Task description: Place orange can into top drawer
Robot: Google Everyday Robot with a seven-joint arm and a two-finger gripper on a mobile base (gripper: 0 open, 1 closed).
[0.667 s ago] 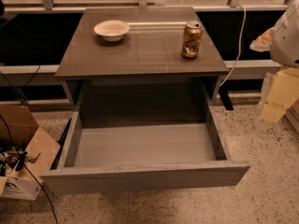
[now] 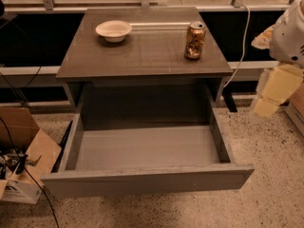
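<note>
- The fingers, pale yellow, hang at the right edge of the view, off the bench's right side and above the floor. They point down and to the left, are wide open, and hold nothing.
- The bench is a grey cabinet with a flat, dull top, set against a dark wall below a glazed rail.
- The can stands upright on the bench top near its right edge, well apart from the fingers.
- A white bowl sits on the top near the left rear, well apart from the can.
- The drawer is pulled far out towards the camera, and its grey floor is in view.
- The floor is speckled terrazzo.
- A cardboard box with black cables lies to the left of the drawer.
- A white cable runs down behind the bench's right side.
- The white arm comes in from the upper right, with the fingers below it.
</note>
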